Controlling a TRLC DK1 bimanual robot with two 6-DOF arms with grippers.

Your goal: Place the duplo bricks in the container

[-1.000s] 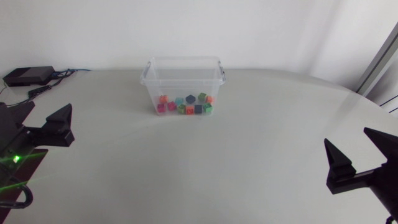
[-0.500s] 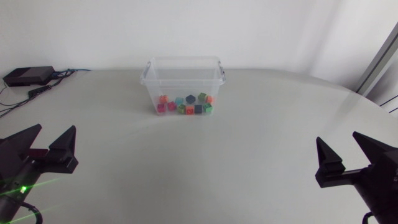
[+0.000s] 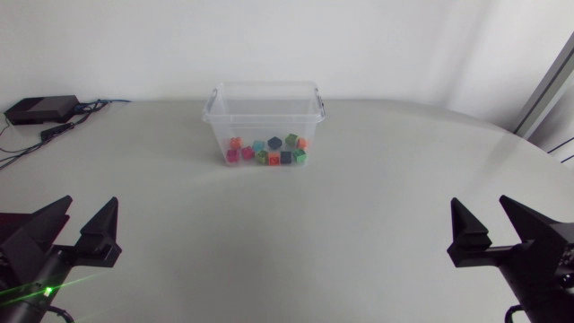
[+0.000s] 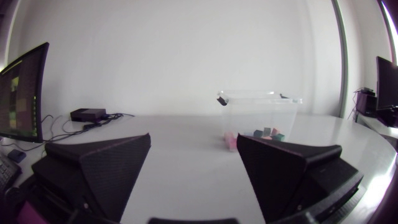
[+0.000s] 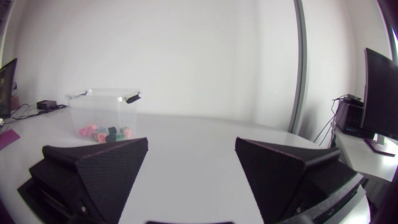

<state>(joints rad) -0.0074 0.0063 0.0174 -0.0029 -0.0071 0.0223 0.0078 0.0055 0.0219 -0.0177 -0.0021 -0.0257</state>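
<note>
A clear plastic container (image 3: 265, 111) stands at the back middle of the table with several coloured duplo bricks (image 3: 267, 151) lying inside on its floor. My left gripper (image 3: 76, 227) is at the front left corner, open and empty. At the front right corner my right gripper (image 3: 495, 231) is open too, nothing between its fingers. In the left wrist view the container (image 4: 259, 116) is far ahead of the left gripper (image 4: 194, 168), bricks (image 4: 268, 133) showing through its wall. The right wrist view has the container (image 5: 102, 113) far ahead of the right gripper (image 5: 191, 171).
A black box (image 3: 40, 109) with cables (image 3: 76, 117) lies at the table's back left corner; the same black box (image 4: 87, 114) shows in the left wrist view. Bare table (image 3: 287, 233) lies between the grippers and the container.
Both arms have lowered near the table's front corners. The left gripper moved down and slightly right in the head view, the right gripper slightly left. Container and bricks did not move.
</note>
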